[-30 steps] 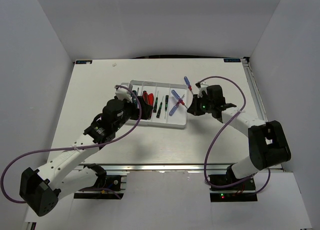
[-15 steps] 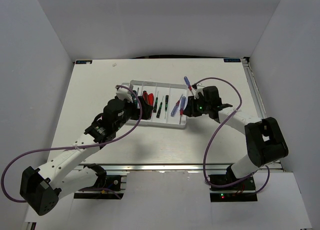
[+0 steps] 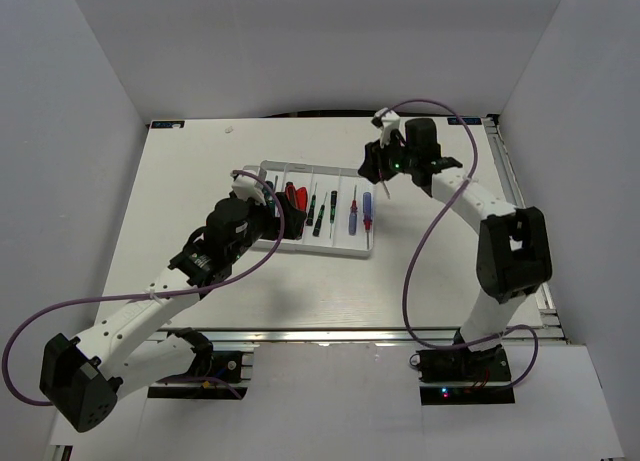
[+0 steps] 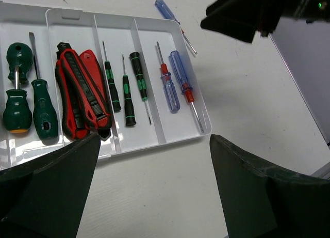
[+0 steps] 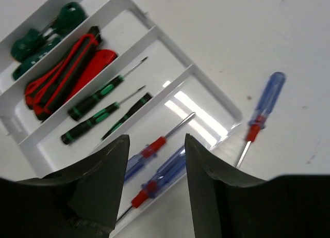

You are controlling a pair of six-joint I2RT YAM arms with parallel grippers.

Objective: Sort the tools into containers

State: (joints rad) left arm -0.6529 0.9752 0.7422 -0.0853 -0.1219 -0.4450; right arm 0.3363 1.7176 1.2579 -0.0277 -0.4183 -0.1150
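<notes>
Both grippers are spread and empty: my left gripper (image 4: 154, 145) hovers at the near edge of the tray (image 3: 300, 165) holding the sorted tools (image 4: 77, 101), while my right gripper (image 5: 155, 145) hangs beyond the tray's far corner near one blue screwdriver (image 5: 268, 96) lying on the table (image 3: 200, 161), which I judge must next be clamped and carried into the right-hand compartment.

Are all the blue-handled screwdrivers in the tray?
No, one blue-handled screwdriver lies on the table outside the white tray.
</notes>
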